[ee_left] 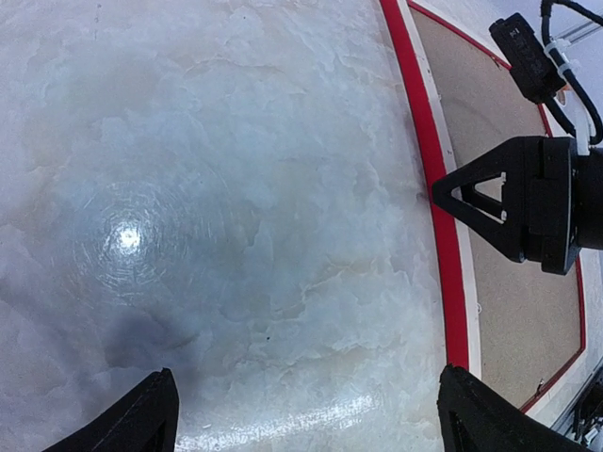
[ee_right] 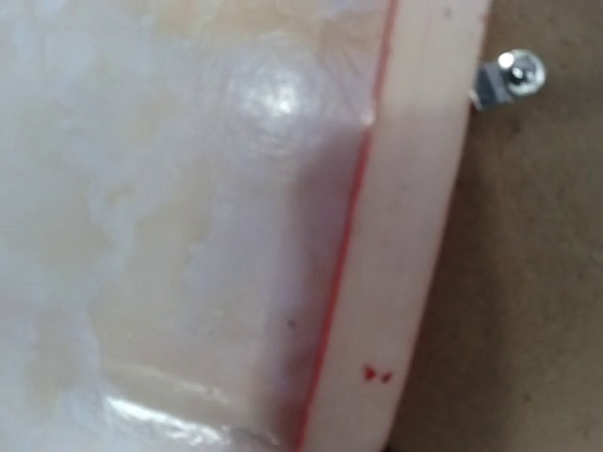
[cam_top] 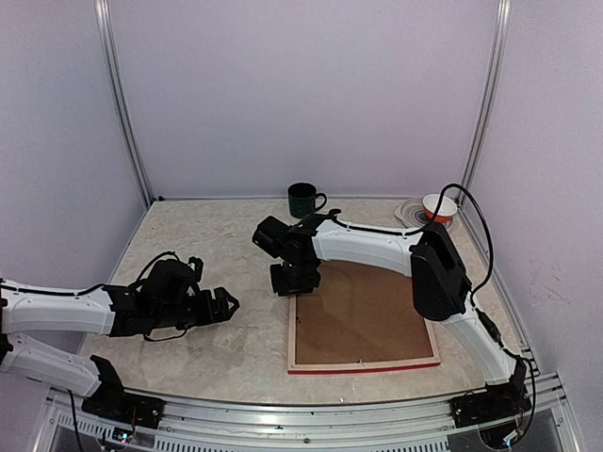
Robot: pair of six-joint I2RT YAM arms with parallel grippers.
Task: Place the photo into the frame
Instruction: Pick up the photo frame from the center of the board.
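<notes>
One frame (cam_top: 293, 334) lies face down on the bench (cam_top: 217, 245), pale wood back up, with a thin red edge showing along its near side. A brown backing board (cam_top: 363, 315) fills its opening. I cannot see the photo anywhere; it may lie under that board, but I cannot say.

About midway along the frame's left side the right hand (cam_top: 294, 281) stands low over the rail. Its own camera shows only the pale rail, the red line and a small metal tab (ee_right: 509, 77) close up, so I cannot tell whether it is clenched or released.

The left hand (cam_top: 226, 304) hangs released, fingers wide apart, above bare bench beside the frame's left rail.

My guess is that this is work on the frame's back. The next move needs a fine touch at that spot, either shifting the tab or catching the board's edge without sliding the frame.
</notes>
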